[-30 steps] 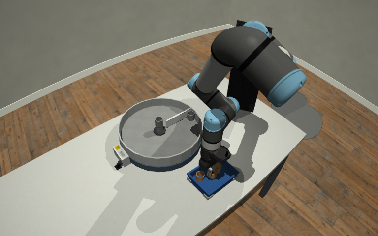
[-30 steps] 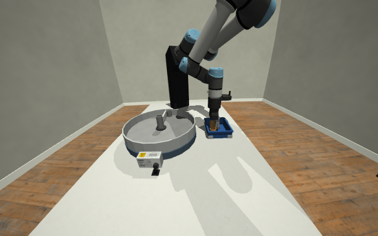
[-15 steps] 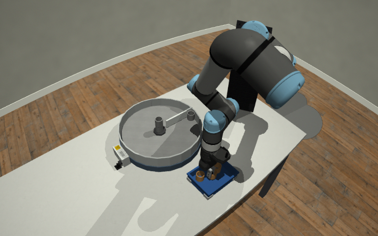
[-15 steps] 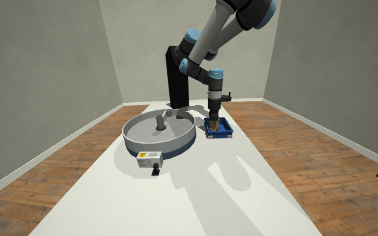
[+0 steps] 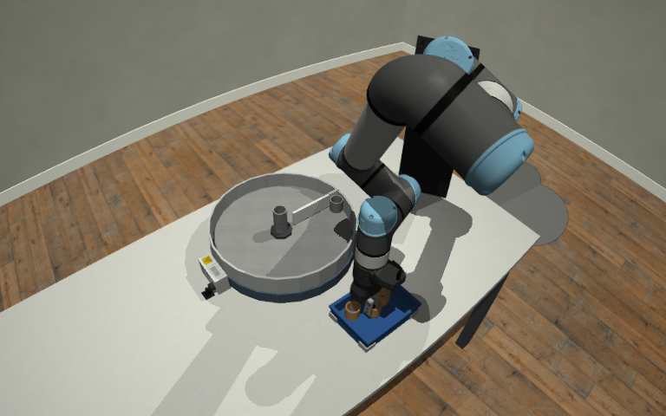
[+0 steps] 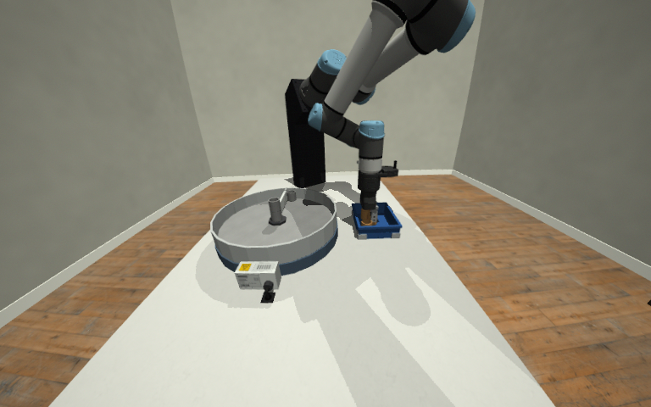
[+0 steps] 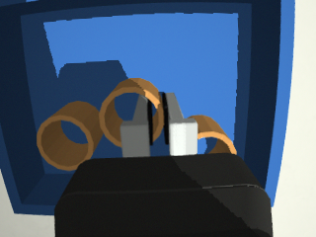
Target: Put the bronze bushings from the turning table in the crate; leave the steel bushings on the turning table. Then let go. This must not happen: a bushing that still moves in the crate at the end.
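Nearest my wrist camera: one black-bodied gripper [image 5: 373, 309] [image 6: 372, 220] [image 7: 157, 109] with pale grey fingers and dark pads, lowered into the crate. Its fingers stand close together, clamped on the wall of the middle bushing.

Item, one blue open-topped crate [image 5: 365, 331] [image 6: 384, 232] [image 7: 148, 32], on the white table [image 5: 122, 343] [image 6: 191, 345] [image 7: 303, 99], beside the turning table.

Item, three bronze bushings, orange-brown hollow cylinders, all inside the crate. By the wrist view: the middle bushing [image 5: 375, 313] [image 7: 111, 118], one wall between the pads; the left-hand bushing [image 5: 384, 295] [image 7: 64, 135], close beside it; the right-hand bushing [image 5: 352, 309] [image 6: 365, 216] [image 7: 217, 133], beyond the other finger and partly hidden in my wrist view.

Item, one round grey turning table [image 5: 284, 284] [image 6: 273, 253], high-rimmed, on a dark blue base. On it I list one grey steel bushing [image 5: 336, 203] [image 6: 291, 195] near the rim, by a pale straight guide bar [image 5: 314, 207] [image 6: 283, 198], and a grey centre post [image 5: 279, 220] [image 6: 275, 209].

Item, one white box with a yellow label [image 5: 213, 269] [image 6: 258, 275], beside the turning table.

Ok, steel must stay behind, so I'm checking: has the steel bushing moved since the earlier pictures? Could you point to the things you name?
No; in the top view, the steel bushing [image 5: 336, 204] [image 6: 291, 195] remains beside the white bar's [image 5: 314, 206] [image 6: 283, 199] outer end.
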Robot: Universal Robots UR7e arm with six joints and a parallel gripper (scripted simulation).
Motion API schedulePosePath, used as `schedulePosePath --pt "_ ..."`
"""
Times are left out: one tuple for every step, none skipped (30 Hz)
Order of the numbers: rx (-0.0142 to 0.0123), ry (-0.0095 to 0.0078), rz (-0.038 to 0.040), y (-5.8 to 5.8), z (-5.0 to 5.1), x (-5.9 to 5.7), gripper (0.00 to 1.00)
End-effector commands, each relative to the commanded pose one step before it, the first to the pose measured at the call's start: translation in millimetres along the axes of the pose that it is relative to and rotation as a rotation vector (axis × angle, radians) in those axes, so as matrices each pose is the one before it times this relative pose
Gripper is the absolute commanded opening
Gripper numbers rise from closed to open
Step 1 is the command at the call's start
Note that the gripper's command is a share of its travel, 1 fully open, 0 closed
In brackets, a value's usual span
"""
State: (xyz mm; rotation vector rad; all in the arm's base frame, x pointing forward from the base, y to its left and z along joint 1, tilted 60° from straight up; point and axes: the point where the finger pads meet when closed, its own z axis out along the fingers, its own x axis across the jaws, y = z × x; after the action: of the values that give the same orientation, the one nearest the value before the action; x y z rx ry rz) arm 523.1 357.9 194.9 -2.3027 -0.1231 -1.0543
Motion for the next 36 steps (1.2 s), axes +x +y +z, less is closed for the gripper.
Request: schedulePosePath --pt "0.00037 0.00151 -0.00049 -0.21 2.2 0.34 0.0" --pt "0.00002 0.00018 -0.00004 0.0 0.71 0.0 0.0" --pt "0.0 0.0 0.0 0.0 0.0 0.0 0.0" --pt "0.0 0.0 0.0 0.0 0.0 0.0 0.0" --pt "0.0 0.0 0.0 0.0 0.0 0.0 0.0" --pt "0.0 0.0 0.0 0.0 0.0 0.0 0.0" --pt "0.0 0.0 0.0 0.0 0.0 0.0 0.0" --pt "0.0 0.0 0.0 0.0 0.0 0.0 0.0" --pt "0.0 0.0 0.0 0.0 0.0 0.0 0.0" --pt "0.0 0.0 0.0 0.0 0.0 0.0 0.0" --pt "0.0 0.0 0.0 0.0 0.0 0.0 0.0" --pt "0.0 0.0 0.0 0.0 0.0 0.0 0.0" --pt "0.0 0.0 0.0 0.0 0.0 0.0 0.0" --pt "0.0 0.0 0.0 0.0 0.0 0.0 0.0" --pt "-0.00001 -0.00008 0.00002 0.01 -0.06 -0.02 0.47" --pt "0.0 0.0 0.0 0.0 0.0 0.0 0.47" --pt "0.0 0.0 0.0 0.0 0.0 0.0 0.47" --pt "0.0 0.0 0.0 0.0 0.0 0.0 0.47" --pt "0.0 0.0 0.0 0.0 0.0 0.0 0.47" --pt "0.0 0.0 0.0 0.0 0.0 0.0 0.47" --pt "0.0 0.0 0.0 0.0 0.0 0.0 0.47" --pt "0.0 0.0 0.0 0.0 0.0 0.0 0.47" --pt "0.0 0.0 0.0 0.0 0.0 0.0 0.47" --pt "0.0 0.0 0.0 0.0 0.0 0.0 0.47" --pt "0.0 0.0 0.0 0.0 0.0 0.0 0.47" --pt "0.0 0.0 0.0 0.0 0.0 0.0 0.47" --pt "0.0 0.0 0.0 0.0 0.0 0.0 0.47" --pt "0.0 0.0 0.0 0.0 0.0 0.0 0.47" --pt "0.0 0.0 0.0 0.0 0.0 0.0 0.47" --pt "0.0 0.0 0.0 0.0 0.0 0.0 0.47" --pt "0.0 0.0 0.0 0.0 0.0 0.0 0.47" --pt "0.0 0.0 0.0 0.0 0.0 0.0 0.47" --pt "0.0 0.0 0.0 0.0 0.0 0.0 0.47" --pt "0.0 0.0 0.0 0.0 0.0 0.0 0.47" --pt "0.0 0.0 0.0 0.0 0.0 0.0 0.47" --pt "0.0 0.0 0.0 0.0 0.0 0.0 0.47"
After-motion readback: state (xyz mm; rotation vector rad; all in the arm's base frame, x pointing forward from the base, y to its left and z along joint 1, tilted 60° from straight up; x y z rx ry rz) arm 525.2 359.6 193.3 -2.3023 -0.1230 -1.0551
